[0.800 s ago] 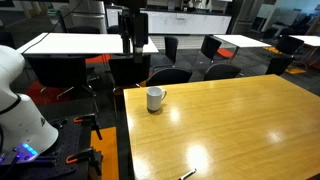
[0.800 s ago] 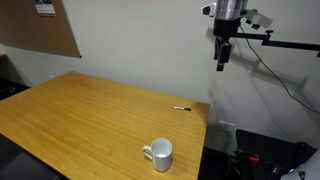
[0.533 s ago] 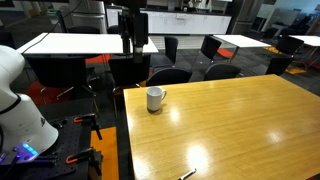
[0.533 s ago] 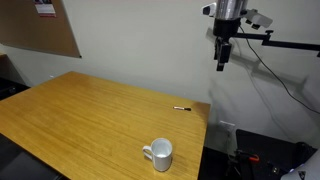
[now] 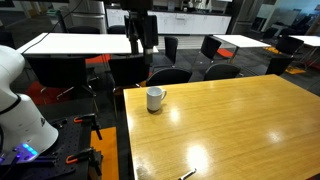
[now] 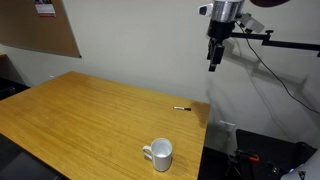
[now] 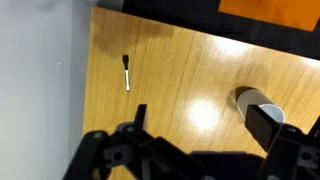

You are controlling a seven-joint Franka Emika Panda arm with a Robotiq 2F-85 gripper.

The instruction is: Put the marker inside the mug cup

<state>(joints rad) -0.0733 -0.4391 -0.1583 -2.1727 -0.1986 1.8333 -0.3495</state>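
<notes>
Looking at an exterior view, we find the gripper [image 5: 147, 42] high at the upper centre of the frame, well above the wooden table [image 5: 250, 120]. The mug cup [image 5: 155, 98] stands upright near the table's left edge. The marker [image 5: 187, 174] lies flat at the bottom edge of the frame, well apart from the mug. From this angle we cannot tell how the jaws stand. In an exterior view from the opposite side, the gripper [image 6: 213, 60] hangs at the upper right against the wall. The marker [image 6: 182, 107] rests near the table's [image 6: 90, 120] far right edge, and the mug cup [image 6: 160, 154] sits at the bottom centre with its handle to the left. A brown board [image 6: 45, 35] at the upper left carries a small white sheet [image 6: 42, 7] with a red patch, its writing too small to read; we see no brand or label elsewhere. In the wrist view, the gripper [image 7: 200, 125] fills the lower part of the frame. Its jaws are spread wide with only bare wood between them, holding nothing. The marker [image 7: 126, 73] lies at the upper left, and the mug cup [image 7: 250, 98] shows at the right, partly behind one finger [image 7: 266, 125]. We judge the task barely begun: the marker is untouched, so the approach, the grasp, the carry and the drop into the mug all remain.
</notes>
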